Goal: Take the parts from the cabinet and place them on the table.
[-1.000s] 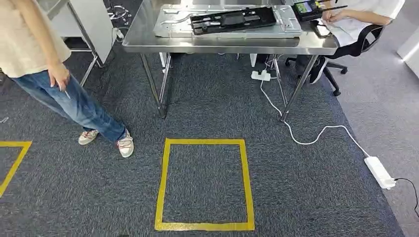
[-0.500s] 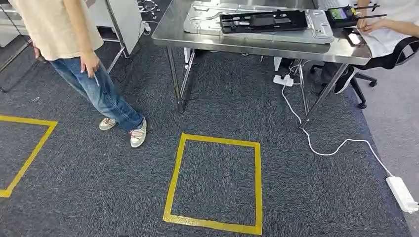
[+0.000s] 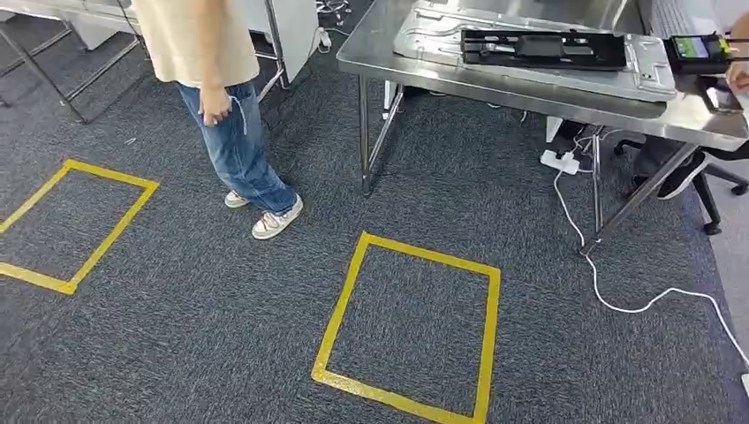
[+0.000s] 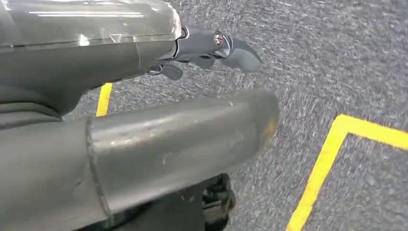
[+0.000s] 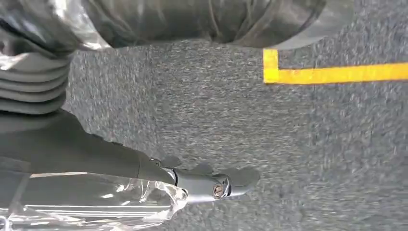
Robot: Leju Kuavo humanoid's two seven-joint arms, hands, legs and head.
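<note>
overhead, parts (image 3: 542, 49) on table (image 3: 495, 81)

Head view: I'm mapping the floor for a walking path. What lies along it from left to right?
Left yellow tape square → person's sneakers → middle yellow tape square → steel table's right leg → white cable.

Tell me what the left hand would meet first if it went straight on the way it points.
Probably the dark grey carpet: the left hand hangs over it, nothing visible between. Depth is unclear.
</note>
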